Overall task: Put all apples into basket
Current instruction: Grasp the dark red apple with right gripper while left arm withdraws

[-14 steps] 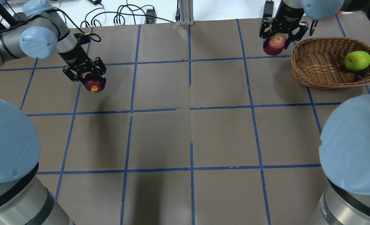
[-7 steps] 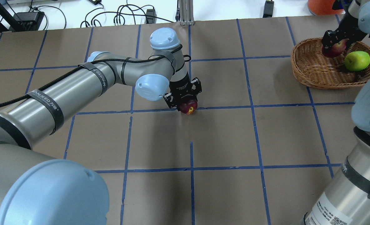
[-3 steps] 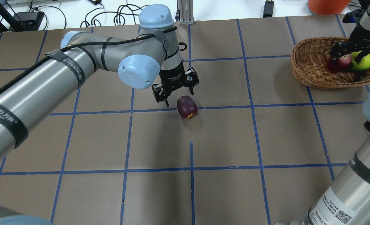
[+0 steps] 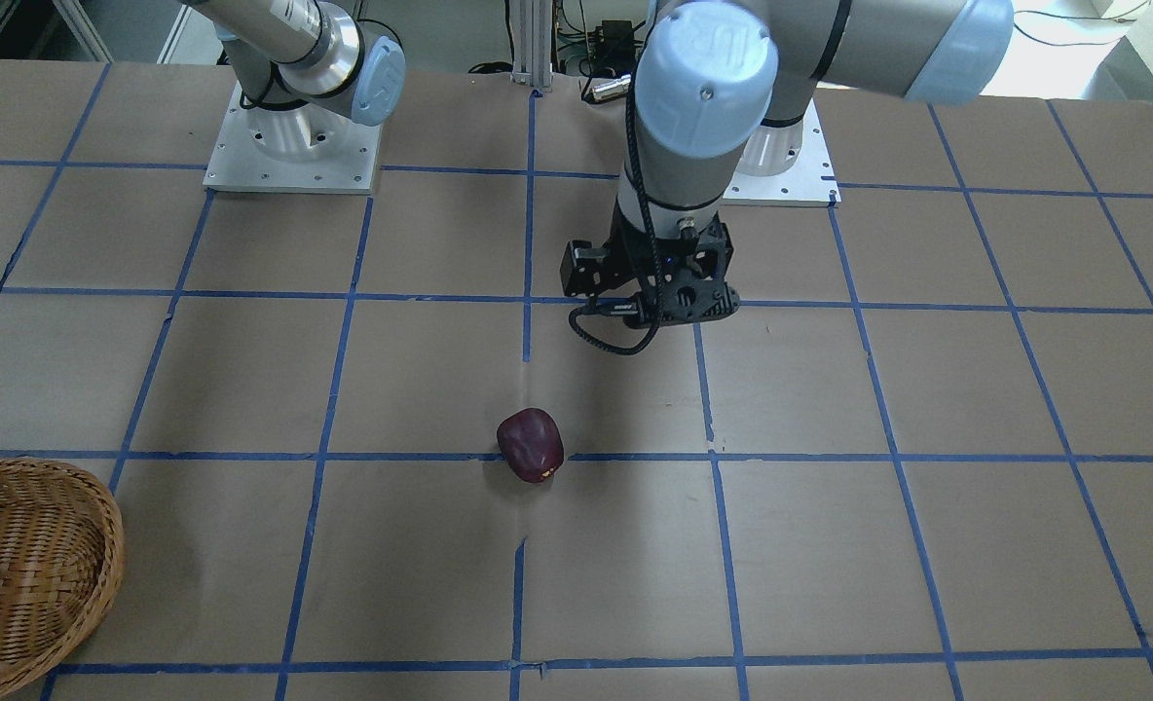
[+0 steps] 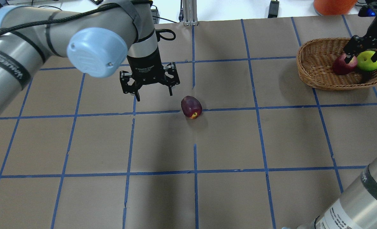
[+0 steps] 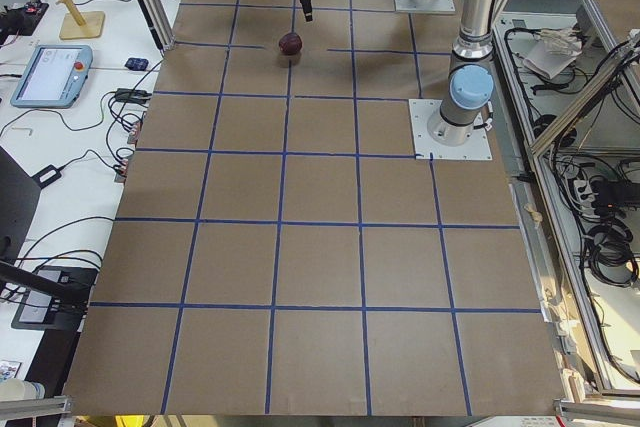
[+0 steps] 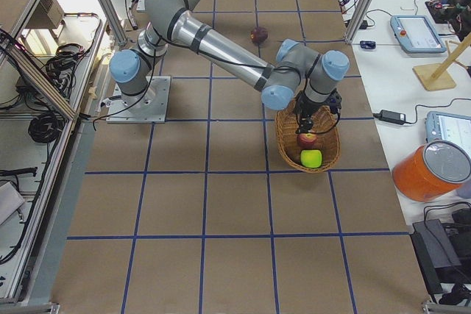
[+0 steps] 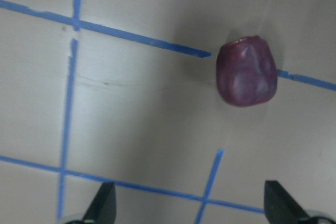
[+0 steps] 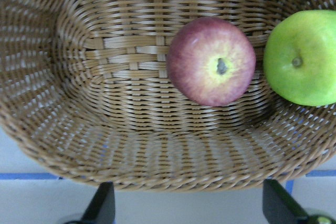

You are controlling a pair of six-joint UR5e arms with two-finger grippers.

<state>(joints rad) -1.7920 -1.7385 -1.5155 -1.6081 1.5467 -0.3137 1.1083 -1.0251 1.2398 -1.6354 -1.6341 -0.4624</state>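
- The left end effector (image 5: 154,94) hangs over the desk (image 5: 226,143) with its fingers spread wide and grips nothing.
- The maroon apple (image 5: 191,107) lies on its side on the desk, across a blue tape line (image 5: 233,109). It is well below that end effector, off to the robot's right, outside the finger gap and touching neither finger.
- The right end effector (image 5: 360,58) hovers over the basket (image 5: 316,71), fingers apart and empty.
- Below it, the red apple (image 9: 211,61) and green apple (image 9: 302,59) sit side by side on the basket floor, stems up.
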